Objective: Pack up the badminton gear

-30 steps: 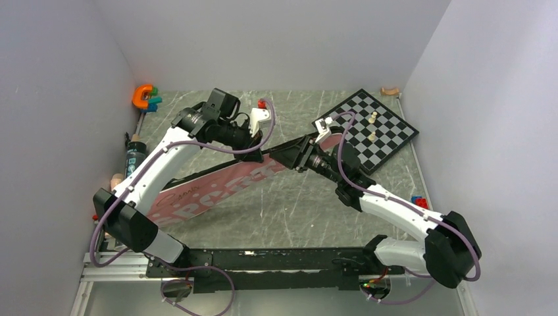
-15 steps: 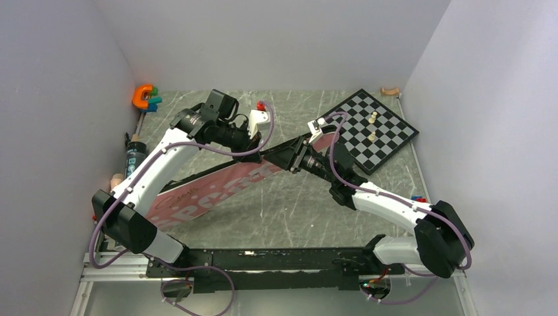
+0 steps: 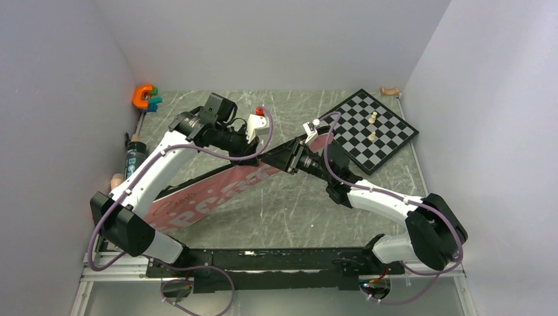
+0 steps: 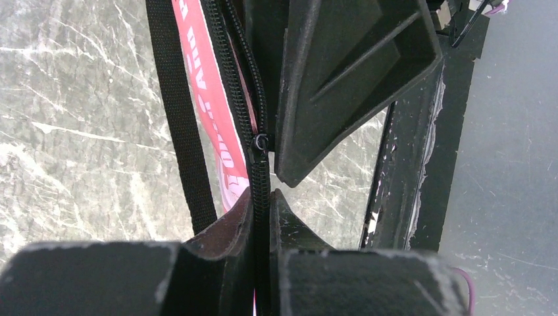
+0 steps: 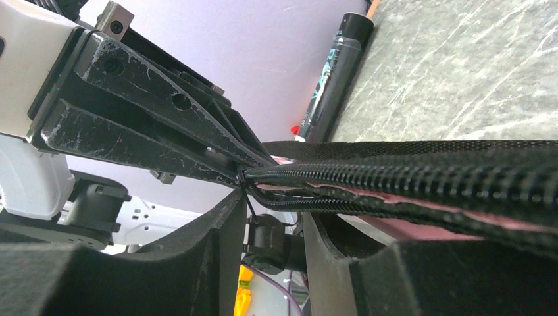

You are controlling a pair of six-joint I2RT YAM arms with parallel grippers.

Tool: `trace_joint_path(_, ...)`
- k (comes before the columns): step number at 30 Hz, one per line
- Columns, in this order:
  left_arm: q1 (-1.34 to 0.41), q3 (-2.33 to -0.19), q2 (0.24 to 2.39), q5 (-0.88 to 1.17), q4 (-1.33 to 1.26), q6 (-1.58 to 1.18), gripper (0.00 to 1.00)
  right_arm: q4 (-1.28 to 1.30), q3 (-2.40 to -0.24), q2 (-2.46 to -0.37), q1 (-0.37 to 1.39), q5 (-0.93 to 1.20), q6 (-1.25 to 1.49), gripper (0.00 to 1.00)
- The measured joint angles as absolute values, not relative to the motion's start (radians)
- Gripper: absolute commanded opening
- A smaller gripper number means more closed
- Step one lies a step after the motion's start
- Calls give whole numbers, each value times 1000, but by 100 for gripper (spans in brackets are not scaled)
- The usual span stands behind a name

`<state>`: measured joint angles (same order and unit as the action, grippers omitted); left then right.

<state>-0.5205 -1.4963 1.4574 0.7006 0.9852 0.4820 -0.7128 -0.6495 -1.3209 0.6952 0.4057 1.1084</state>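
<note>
The pink "SPORT" racket bag (image 3: 217, 191) lies slantwise across the table, its black strap (image 4: 179, 118) beside the zipper. My left gripper (image 3: 263, 153) is shut on the bag's closed zipper edge (image 4: 261, 178), just below the slider (image 4: 262, 141). My right gripper (image 3: 284, 158) faces it tip to tip at the same spot. In the right wrist view its jaws (image 5: 273, 207) stand apart under the zipper (image 5: 408, 174). The slider's thin pull (image 5: 251, 201) hangs between them, close to one finger. The long dark tube (image 3: 135, 158) lies along the left wall.
A black-and-white chessboard (image 3: 388, 141) with pale pieces sits at the back right, close behind the right arm. An orange C-shaped toy (image 3: 142, 97) is in the back left corner. Small coloured bits (image 3: 419, 201) lie by the right wall.
My right gripper has moved slightly left, still tip to tip with the left gripper, and its jaws have narrowed. The left gripper has barely moved, still gripping the zipper edge.
</note>
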Motion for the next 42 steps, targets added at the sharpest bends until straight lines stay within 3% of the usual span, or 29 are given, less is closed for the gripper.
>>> trace_joint_path(7,-522,-1491,1457,695,984,488,12,-721,-649,-1328,695,407,1126,42)
trace_joint_path(20,-528,-1452,1444,651,966,505,12,-766,-659,-1394,681,452,1182,32)
trace_joint_path(25,-528,-1448,1440,650,961,505,12,-765,-667,-1395,675,467,1191,23)
trace_joint_path(30,-529,-1448,1437,651,961,504,11,-770,-669,-1395,667,484,1200,0)
trace_joint_path(42,-545,-1439,1416,664,920,509,11,-755,-662,-1349,628,546,1205,0)
